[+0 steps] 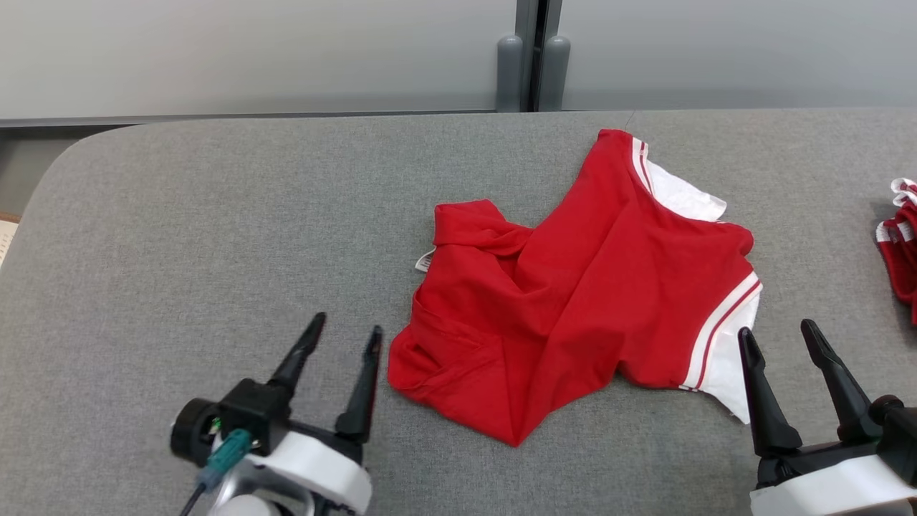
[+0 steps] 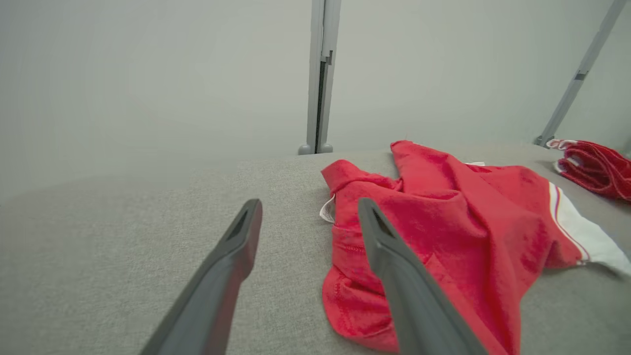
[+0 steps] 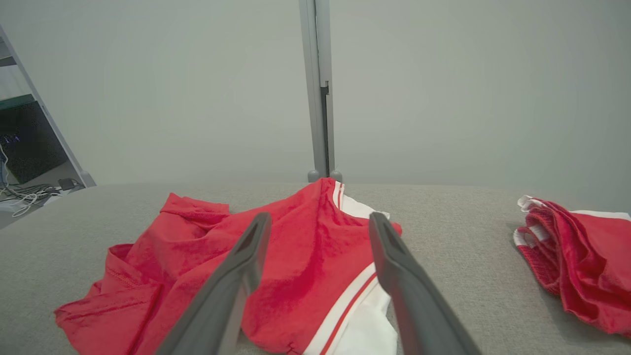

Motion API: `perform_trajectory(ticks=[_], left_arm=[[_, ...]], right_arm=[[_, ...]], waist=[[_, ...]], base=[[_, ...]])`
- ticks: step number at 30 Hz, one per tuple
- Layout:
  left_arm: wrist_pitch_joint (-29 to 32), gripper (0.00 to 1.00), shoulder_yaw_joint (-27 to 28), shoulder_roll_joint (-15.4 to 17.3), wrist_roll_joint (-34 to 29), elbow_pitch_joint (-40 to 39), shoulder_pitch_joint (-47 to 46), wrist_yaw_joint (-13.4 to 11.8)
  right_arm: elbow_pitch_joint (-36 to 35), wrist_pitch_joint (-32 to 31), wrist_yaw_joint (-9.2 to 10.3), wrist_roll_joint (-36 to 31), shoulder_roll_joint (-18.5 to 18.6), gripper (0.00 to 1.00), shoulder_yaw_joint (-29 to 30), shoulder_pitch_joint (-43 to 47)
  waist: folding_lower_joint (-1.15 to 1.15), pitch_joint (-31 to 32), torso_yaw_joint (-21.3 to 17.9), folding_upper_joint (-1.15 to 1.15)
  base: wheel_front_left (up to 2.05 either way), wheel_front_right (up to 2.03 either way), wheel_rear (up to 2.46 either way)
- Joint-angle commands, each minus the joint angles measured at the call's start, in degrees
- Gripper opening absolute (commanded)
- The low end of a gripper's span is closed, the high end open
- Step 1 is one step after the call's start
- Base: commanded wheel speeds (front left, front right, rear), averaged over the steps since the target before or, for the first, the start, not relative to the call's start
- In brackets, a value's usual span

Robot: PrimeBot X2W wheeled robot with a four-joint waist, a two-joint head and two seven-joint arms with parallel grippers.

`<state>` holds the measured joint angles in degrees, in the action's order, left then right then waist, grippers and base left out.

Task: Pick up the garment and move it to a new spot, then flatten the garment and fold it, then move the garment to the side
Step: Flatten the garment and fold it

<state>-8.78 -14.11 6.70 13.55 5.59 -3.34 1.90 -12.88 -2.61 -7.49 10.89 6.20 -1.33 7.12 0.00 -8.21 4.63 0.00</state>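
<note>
Left gripper, nearest, lower left: two dark fingers spread, holding nothing. Right gripper, lower right: likewise spread and empty. Between and beyond them the crumpled red garment with white striped sleeves lies on the grey fabric-covered table. A second red-and-white bundle of cloth lies at the table's right edge, well apart.

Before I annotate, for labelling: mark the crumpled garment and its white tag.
crumpled garment [image 1: 573, 301], head view, centre of the red cloth.
white tag [image 1: 425, 261], head view, middle of the tag.
</note>
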Motion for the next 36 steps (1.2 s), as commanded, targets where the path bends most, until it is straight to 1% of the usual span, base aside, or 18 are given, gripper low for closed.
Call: perform_trajectory(ticks=[1,5,7,11,12,13,14,15,17,20,24,28,30,34,35,36], left_arm=[[0.8,1.0,-1.4,-0.2,-0.4,-0.1,-1.7,1.0],[5.6,1.0,-7.9,-1.1,-0.3,2.3,-5.1,3.8],[8.6,1.0,-10.6,-1.2,0.4,4.7,-6.5,4.5],[14.2,1.0,-12.7,-0.9,2.2,9.7,-9.2,5.1],[15.8,0.91,-12.9,-0.6,2.6,11.0,-9.7,5.1],[16.6,0.5,-12.8,-0.6,3.3,11.8,-10.3,5.1],[17.1,0.02,-12.6,-0.5,3.7,12.5,-10.8,5.2],[16.5,0.0,-11.7,-0.4,5.4,12.5,-11.5,5.3],[15.1,0.0,-10.4,0.0,6.5,11.7,-11.5,5.3],[12.4,0.0,-7.8,0.5,8.2,9.3,-10.3,4.4],[8.2,0.0,-3.5,1.3,9.8,4.5,-8.7,2.1],[6.7,0.0,-0.3,2.4,11.1,1.3,-5.9,0.0],[5.9,0.0,1.3,3.2,12.0,1.0,-3.0,-1.0],[5.1,0.0,2.4,2.8,13.5,3.1,-0.3,-1.5],[4.3,0.28,3.0,2.4,14.1,3.9,0.3,-1.7],[3.3,0.89,3.6,2.0,14.6,4.5,0.3,-2.1]], right_arm=[[-0.1,-0.3,0.0,0.2,0.0,1.0,-0.1,0.0],[-0.1,-0.6,0.01,0.4,0.0,1.0,-0.9,-1.3],[0.4,-0.5,0.0,0.6,0.0,1.0,-1.4,-1.6],[1.4,0.0,0.0,1.2,-0.1,1.0,-1.7,-2.4],[1.6,0.0,0.0,1.1,-0.2,1.0,-1.6,-2.4],[1.8,0.1,0.01,1.2,-0.3,1.0,-1.5,-2.5],[1.9,0.2,0.0,1.3,-0.4,1.0,-1.5,-2.6],[2.0,0.5,0.01,1.4,-0.4,1.0,-1.3,-2.8],[2.2,0.7,0.0,1.4,-0.5,1.0,-0.9,-2.6],[2.1,0.9,0.01,1.4,-0.7,1.0,0.1,-2.8],[2.2,1.2,0.0,1.5,-0.8,1.0,1.4,-3.1],[2.6,1.2,0.01,1.7,-1.0,1.0,2.5,-3.6],[3.1,0.9,0.0,2.0,-1.0,1.0,3.0,-3.8],[3.5,0.7,0.0,2.3,-1.3,1.0,3.4,-3.8],[3.6,0.8,0.0,2.3,-1.4,1.0,3.6,-3.7],[3.6,0.8,0.0,2.4,-1.5,1.0,3.9,-3.6]], waist=[[0.0,-0.5,0.0,0.0],[0.0,-2.1,-0.7,0.0],[0.0,-2.7,-1.4,0.0],[0.0,-3.9,-2.5,0.0],[0.0,-4.3,-2.7,0.0],[0.0,-4.5,-2.9,0.0],[0.0,-4.7,-2.9,0.0],[0.0,-5.2,-3.1,0.0],[0.0,-5.3,-2.9,0.0],[0.0,-5.7,-2.3,0.0],[0.0,-6.0,-1.2,0.0],[0.0,-6.4,-0.3,0.0],[0.0,-6.7,0.1,0.0],[0.0,-7.0,0.3,0.0],[0.0,-7.1,0.5,0.0],[0.0,-7.2,0.7,0.0]], base=[[0.0,0.0,0.0],[0.0,0.0,0.0],[0.0,0.0,0.0],[0.0,0.0,0.0],[0.0,0.0,0.0],[0.0,0.0,0.0],[0.0,0.0,0.0],[0.0,0.0,0.0],[0.0,0.0,0.0],[0.0,0.0,0.0],[0.0,0.0,0.0],[0.0,0.0,0.0],[0.0,0.0,0.0],[0.0,0.0,0.0],[0.0,0.0,0.0],[0.0,0.0,0.0]])
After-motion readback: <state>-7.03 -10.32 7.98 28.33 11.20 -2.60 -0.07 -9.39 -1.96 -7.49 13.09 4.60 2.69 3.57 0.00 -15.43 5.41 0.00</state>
